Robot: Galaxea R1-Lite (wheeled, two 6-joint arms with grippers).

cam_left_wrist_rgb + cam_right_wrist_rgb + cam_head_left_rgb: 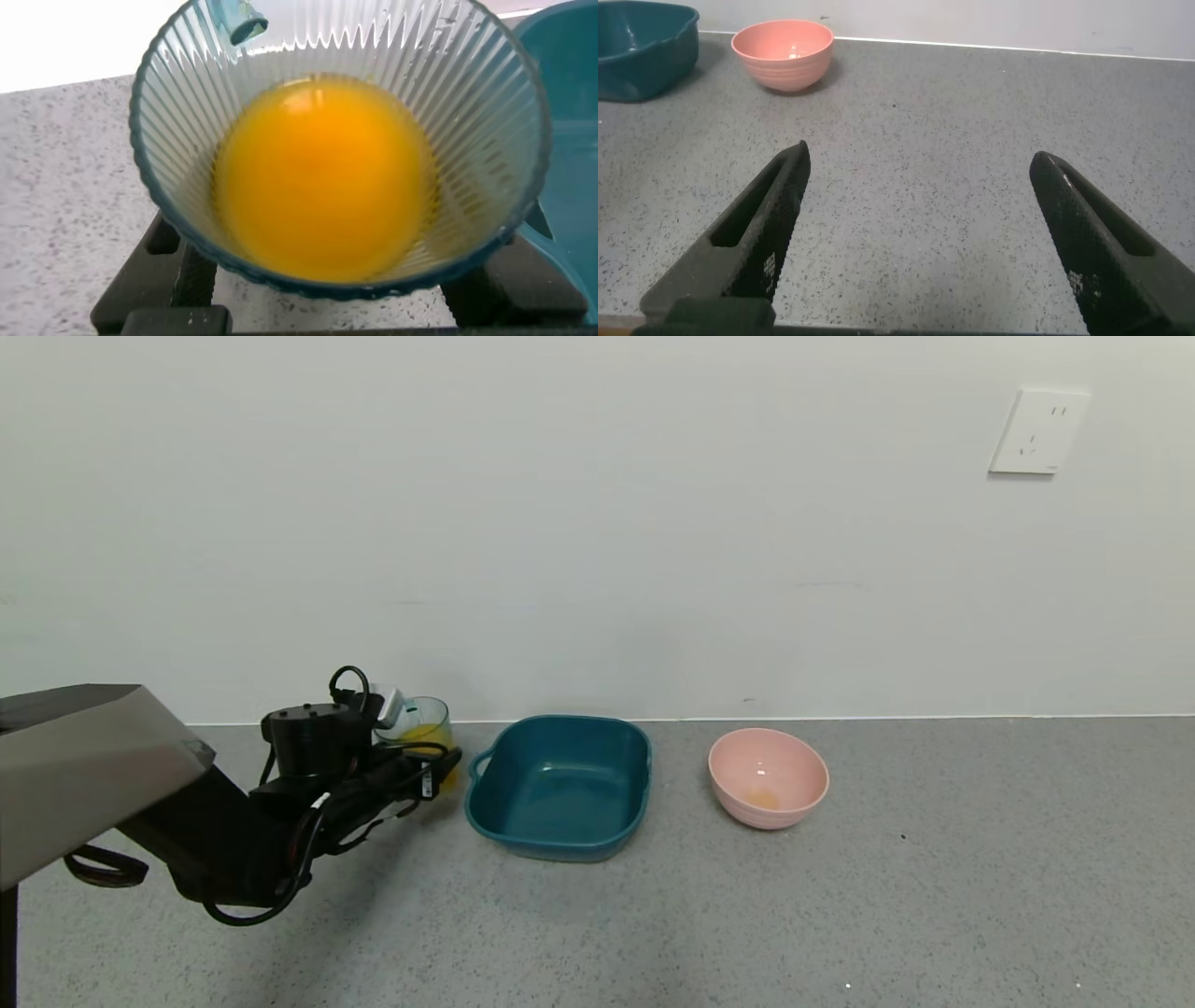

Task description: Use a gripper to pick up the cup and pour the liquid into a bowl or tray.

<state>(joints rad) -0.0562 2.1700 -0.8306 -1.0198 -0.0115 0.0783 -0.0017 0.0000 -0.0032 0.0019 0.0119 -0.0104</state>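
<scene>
The cup (pixel 422 728), a clear pale-blue ribbed tumbler, holds orange-yellow liquid (pixel 428 739) and sits left of the dark teal tray (pixel 560 793). My left gripper (pixel 439 758) is round the cup, with one finger on each side. In the left wrist view the cup (pixel 486 140) fills the frame, the liquid (pixel 322 177) lies in its bottom, and the black fingers (pixel 154 271) show under its rim. The tray's edge (pixel 570 56) is just beside it. My right gripper (pixel 922 154) is open and empty above bare table, out of the head view.
A round pink bowl (pixel 767 777) with a trace of orange at its bottom stands right of the tray; it also shows in the right wrist view (pixel 782 51), beside the tray (pixel 635 47). The white wall runs close behind. Grey table stretches in front and to the right.
</scene>
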